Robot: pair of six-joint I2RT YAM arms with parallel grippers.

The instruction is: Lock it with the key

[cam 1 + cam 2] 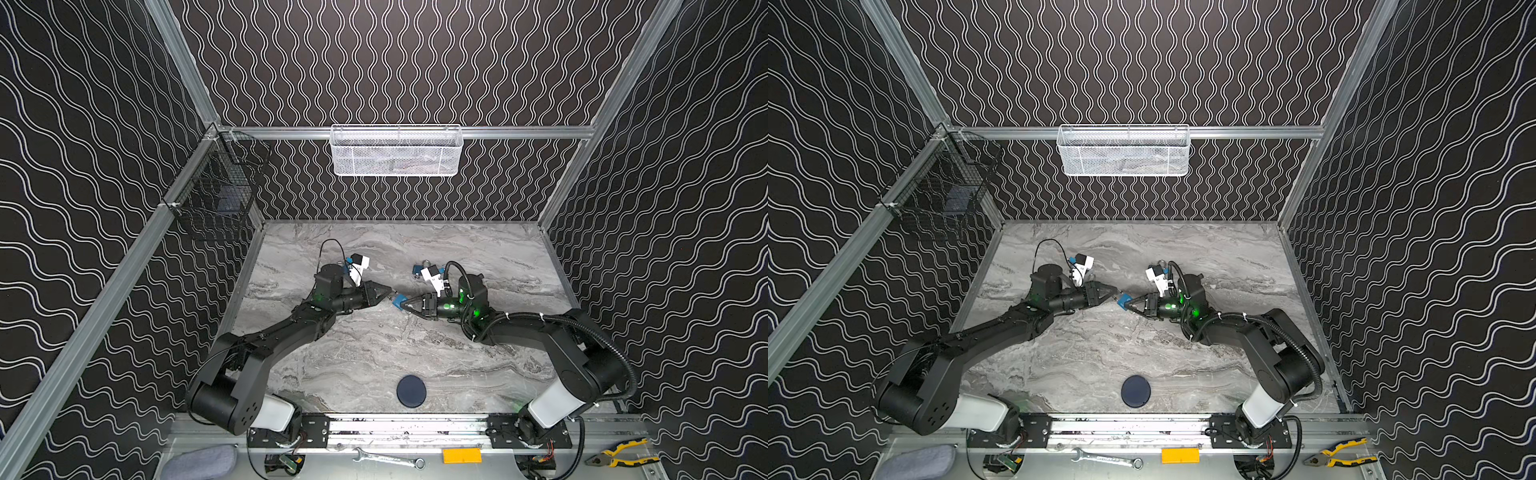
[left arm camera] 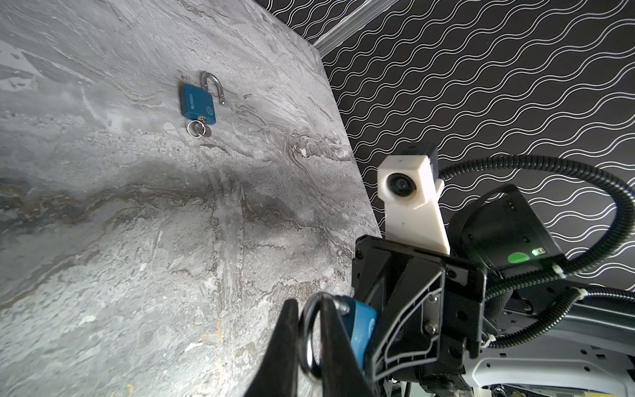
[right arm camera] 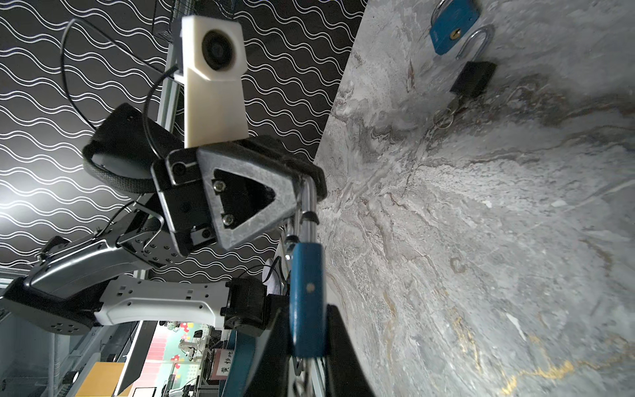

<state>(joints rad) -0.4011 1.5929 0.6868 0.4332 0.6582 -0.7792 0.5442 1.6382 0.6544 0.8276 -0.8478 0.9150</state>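
My right gripper (image 1: 402, 305) (image 3: 305, 311) is shut on the body of a blue padlock (image 1: 400, 301) (image 1: 1123, 300) (image 3: 305, 275), which it holds above the marble table. The lock's silver shackle (image 3: 309, 213) points away from it toward my left gripper (image 1: 390, 294) (image 1: 1115, 296). In the left wrist view my left gripper (image 2: 308, 302) is shut on that metal loop (image 2: 309, 343), with the blue body (image 2: 362, 326) just behind it. A small metal piece (image 3: 298, 369) hangs under the body between the right fingers. It may be the key, but I cannot tell.
A second blue padlock (image 2: 197, 103) lies open with a ringed key (image 2: 198, 129). A third blue one (image 3: 453, 31) and a black one (image 3: 474, 79) lie near the back. A dark disc (image 1: 411, 390) sits up front. A white basket (image 1: 395, 151) and a black basket (image 1: 220, 187) hang on the walls.
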